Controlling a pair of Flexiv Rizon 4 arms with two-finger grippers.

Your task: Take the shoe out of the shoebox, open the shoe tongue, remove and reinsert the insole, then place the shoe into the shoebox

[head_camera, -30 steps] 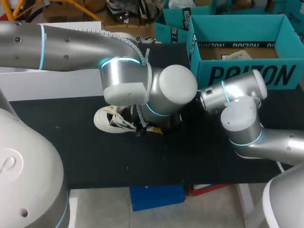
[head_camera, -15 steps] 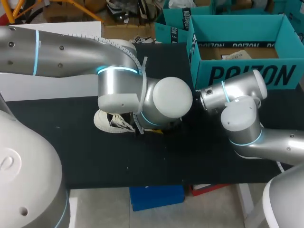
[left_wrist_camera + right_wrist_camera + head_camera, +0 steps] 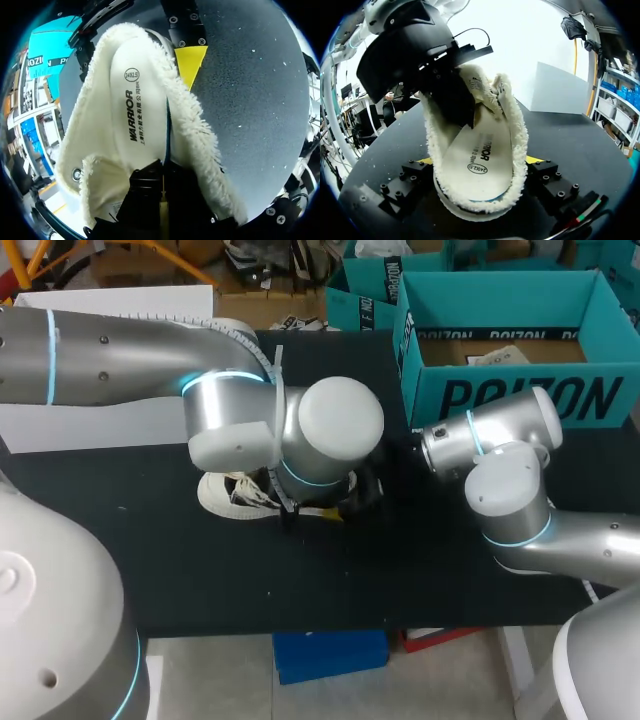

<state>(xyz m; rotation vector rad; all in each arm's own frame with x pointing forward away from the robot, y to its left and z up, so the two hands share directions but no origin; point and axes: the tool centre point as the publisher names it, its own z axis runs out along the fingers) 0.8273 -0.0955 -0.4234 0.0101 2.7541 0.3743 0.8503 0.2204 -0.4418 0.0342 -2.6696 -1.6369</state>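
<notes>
The shoe (image 3: pixel 232 496) is out of the shoebox (image 3: pixel 520 395) and sits on the black table (image 3: pixel 330 580), left of and nearer than the box. Your right gripper (image 3: pixel 481 160) is clamped across its sole from both sides. Your left gripper (image 3: pixel 162 197) reaches into the opening, and its fingers appear pinched on the raised edge of the insole (image 3: pixel 132 100).

Expect the shoe to be light and its fleece lining to be soft and squashy, so hold it by the firm sole. The insole looks thin and floppy. Take it by the edge, and expect the fleece to drag on it.

From above, your left arm hides both grippers and most of the shoe. I can't make out the tongue or the toe end.
</notes>
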